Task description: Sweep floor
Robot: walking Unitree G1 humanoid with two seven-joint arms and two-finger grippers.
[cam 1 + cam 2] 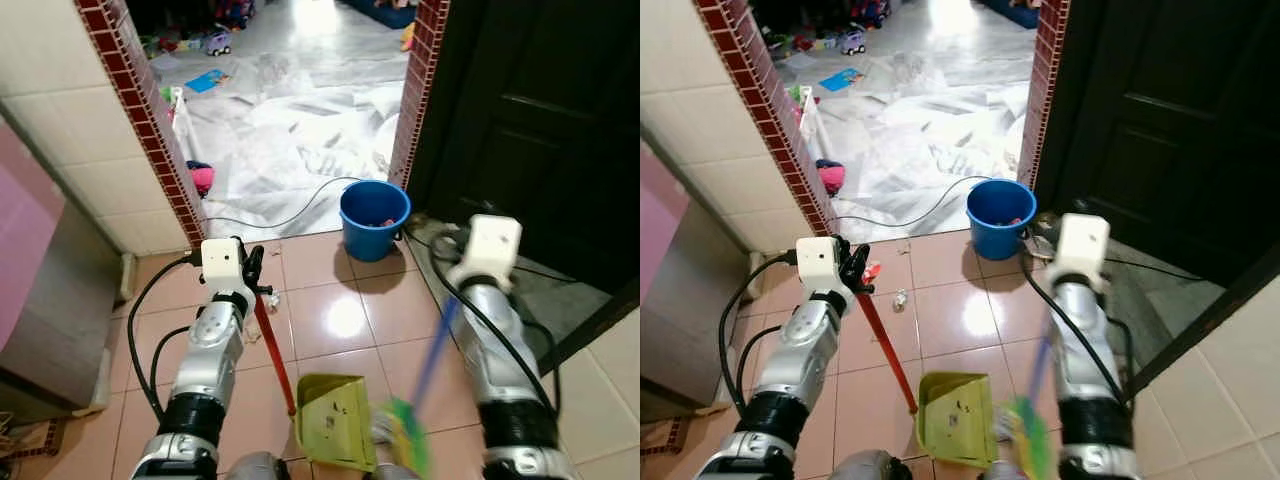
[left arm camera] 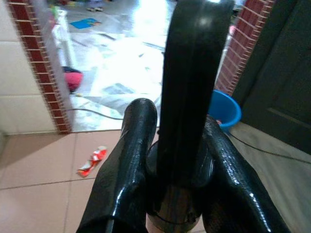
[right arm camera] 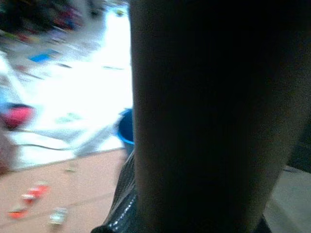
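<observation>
A: Floor (image 1: pixel 330 320) of pinkish tiles is part swept at best, I'd judge. The green dustpan (image 1: pixel 335 420) sits low between the arms with a few specks in it, its red handle (image 1: pixel 273 350) clamped in the left gripper (image 1: pixel 254 268)

B: And what's left?

A: A red wrapper (image 1: pixel 871 271) and a crumpled scrap (image 1: pixel 899 298) lie loose near the brick doorway

B: The broom (image 1: pixel 408 435)?

A: Blue shaft, green bristles just beside the pan. Right gripper (image 3: pixel 194 116): closed on the broom's shaft

B: Any view add more?

A: Left wrist shows fingers (image 2: pixel 131 160) closed round the handle, and the blue bucket (image 2: pixel 224 108) beyond
</observation>
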